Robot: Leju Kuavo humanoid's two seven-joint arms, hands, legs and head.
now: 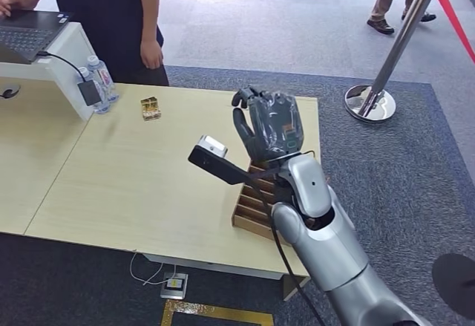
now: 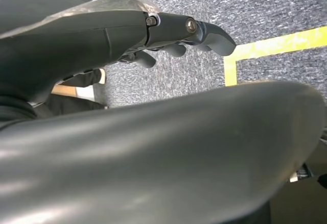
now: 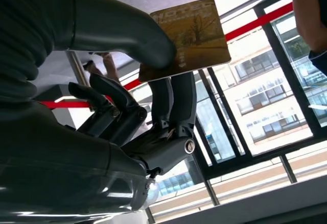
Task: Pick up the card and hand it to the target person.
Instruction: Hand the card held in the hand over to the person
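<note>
The card [image 3: 192, 30], brown-gold with a tree picture, is pinched between the thumb and fingers of my right hand [image 3: 127, 112]. In the head view that right hand [image 1: 270, 124], under a clear cover, is raised over the right part of the table [image 1: 128, 185], its back toward me. A person in a dark shirt [image 1: 106, 14] stands behind the table's far left edge, one hand [image 1: 151, 53] hanging by the edge. That person's arm [image 3: 308, 15] appears beyond the card in the right wrist view. My left hand [image 2: 173, 35] hangs over grey carpet with fingers stretched out, holding nothing.
A wooden slotted card rack [image 1: 254, 211] lies on the table under my right wrist. Water bottles [image 1: 101, 81], a small gold object [image 1: 150, 108] and a laptop [image 1: 28, 33] on a white stand sit at far left. A stanchion [image 1: 371, 102] with red belt stands at right.
</note>
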